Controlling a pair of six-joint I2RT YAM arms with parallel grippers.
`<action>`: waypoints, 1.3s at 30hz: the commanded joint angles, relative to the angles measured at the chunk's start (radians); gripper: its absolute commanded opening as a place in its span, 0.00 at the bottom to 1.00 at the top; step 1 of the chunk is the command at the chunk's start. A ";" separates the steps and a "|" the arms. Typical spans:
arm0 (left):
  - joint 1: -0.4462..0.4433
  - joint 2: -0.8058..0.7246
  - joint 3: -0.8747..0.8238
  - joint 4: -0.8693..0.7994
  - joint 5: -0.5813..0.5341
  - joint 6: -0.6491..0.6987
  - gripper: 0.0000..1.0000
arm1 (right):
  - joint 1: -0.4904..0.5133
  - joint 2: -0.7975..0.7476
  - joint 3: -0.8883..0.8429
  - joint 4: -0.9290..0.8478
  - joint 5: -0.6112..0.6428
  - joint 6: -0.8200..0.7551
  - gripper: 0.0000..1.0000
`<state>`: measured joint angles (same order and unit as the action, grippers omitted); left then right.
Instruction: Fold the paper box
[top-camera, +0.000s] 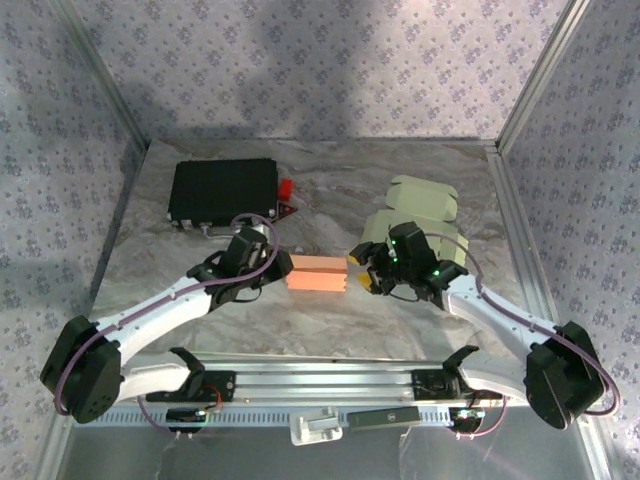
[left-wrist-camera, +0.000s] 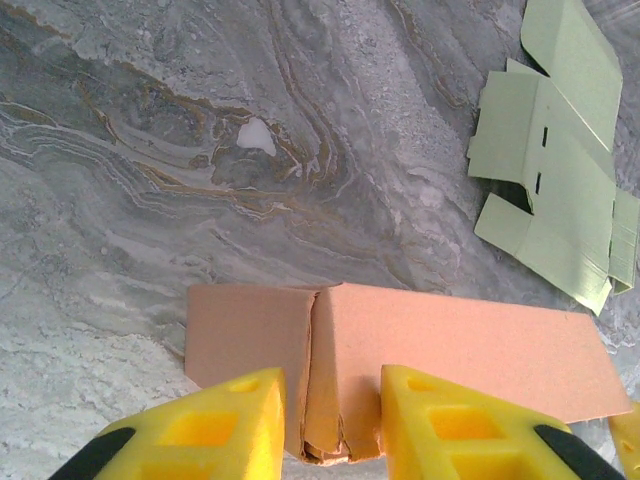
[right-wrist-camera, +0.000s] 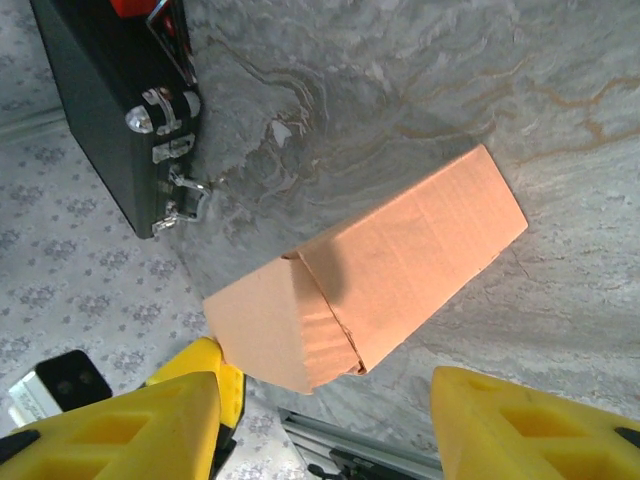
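Currently you have one black hard case (top-camera: 222, 190) and one orange paper box (top-camera: 318, 273), folded long; left gripper (left-wrist-camera: 333, 400) straddles its nine o'clock end, grip unclear; right gripper (right-wrist-camera: 330, 400) gapes.

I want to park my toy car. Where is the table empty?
Bare table lies between the black case and the green cardboard, and in front of the orange box. Crowded at that box's ends, by the left end effector and right end effector.

left claw (left-wrist-camera: 332, 388) narrow, right claw (right-wrist-camera: 325, 385) wide
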<state>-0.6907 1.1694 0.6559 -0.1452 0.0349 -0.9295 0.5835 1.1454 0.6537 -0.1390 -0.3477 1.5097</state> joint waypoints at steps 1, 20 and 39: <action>-0.010 -0.004 -0.001 -0.042 -0.025 -0.003 0.30 | 0.019 0.021 0.025 0.016 0.012 -0.007 0.57; -0.013 -0.010 0.009 -0.056 -0.032 0.004 0.30 | 0.040 0.067 -0.012 0.074 0.009 0.011 0.47; -0.015 -0.013 0.024 -0.065 -0.030 0.009 0.30 | 0.030 0.092 -0.034 0.069 0.010 0.008 0.28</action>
<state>-0.7017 1.1667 0.6563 -0.1570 0.0212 -0.9291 0.6182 1.2190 0.6369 -0.0536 -0.3477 1.5143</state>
